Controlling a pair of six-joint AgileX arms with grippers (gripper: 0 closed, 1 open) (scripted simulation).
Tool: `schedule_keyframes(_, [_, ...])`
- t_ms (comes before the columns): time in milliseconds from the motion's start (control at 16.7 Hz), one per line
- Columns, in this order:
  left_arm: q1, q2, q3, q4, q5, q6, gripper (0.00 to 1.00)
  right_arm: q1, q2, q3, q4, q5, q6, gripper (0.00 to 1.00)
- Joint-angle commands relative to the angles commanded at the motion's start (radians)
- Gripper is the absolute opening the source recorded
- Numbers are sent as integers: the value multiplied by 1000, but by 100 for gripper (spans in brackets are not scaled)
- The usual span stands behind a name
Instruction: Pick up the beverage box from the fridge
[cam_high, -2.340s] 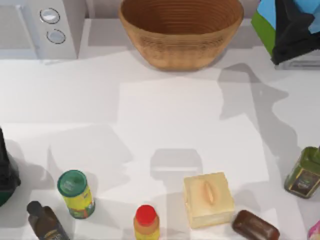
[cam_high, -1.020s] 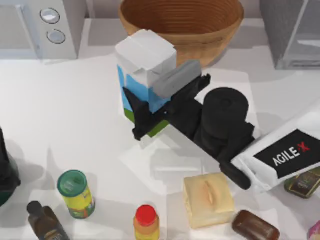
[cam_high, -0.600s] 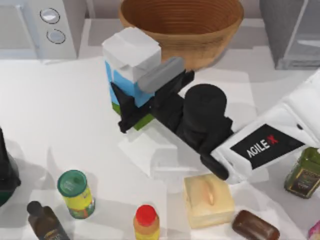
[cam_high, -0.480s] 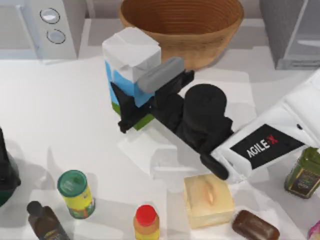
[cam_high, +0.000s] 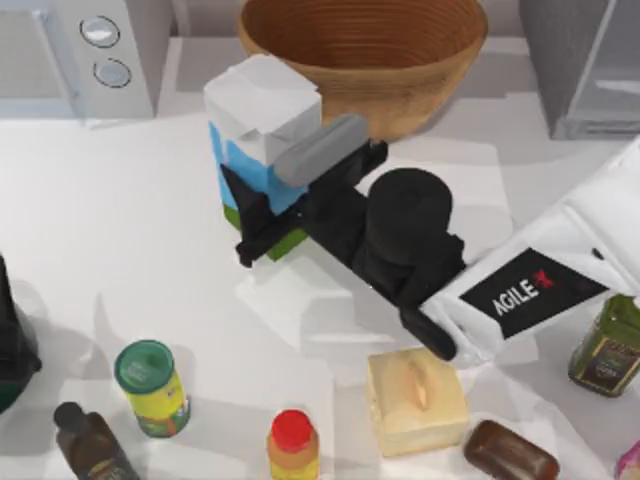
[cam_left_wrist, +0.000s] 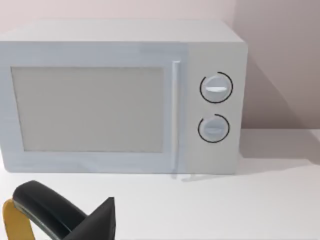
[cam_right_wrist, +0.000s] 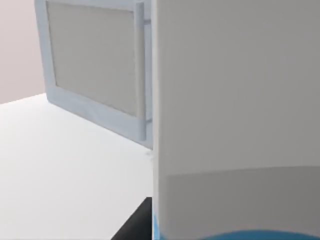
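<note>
My right gripper (cam_high: 262, 222) has its fingers closed on the beverage box (cam_high: 258, 125), a tall carton with white folded top, sky-blue sides and green base. It stands upright over the bench (cam_high: 120, 230), just before the wooden bowl (cam_high: 362, 60), well apart from the fridge (cam_high: 585, 65).

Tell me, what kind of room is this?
Probably a pretend kitchen: a white microwave, a grey fridge, a wooden bowl, plus small bottles on the table.

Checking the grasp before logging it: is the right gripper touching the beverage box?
Touching. The top view shows the right gripper with its dark fingers pressed against the beverage box on its blue sides, no gap between them.
</note>
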Motion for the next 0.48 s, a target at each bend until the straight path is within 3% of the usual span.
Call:
schedule_keyframes(360, [0,0,0,0,0,0,100,0,0,0,0,0,0,98])
schedule_keyframes(480, [0,0,0,0,0,0,100,0,0,0,0,0,0,100])
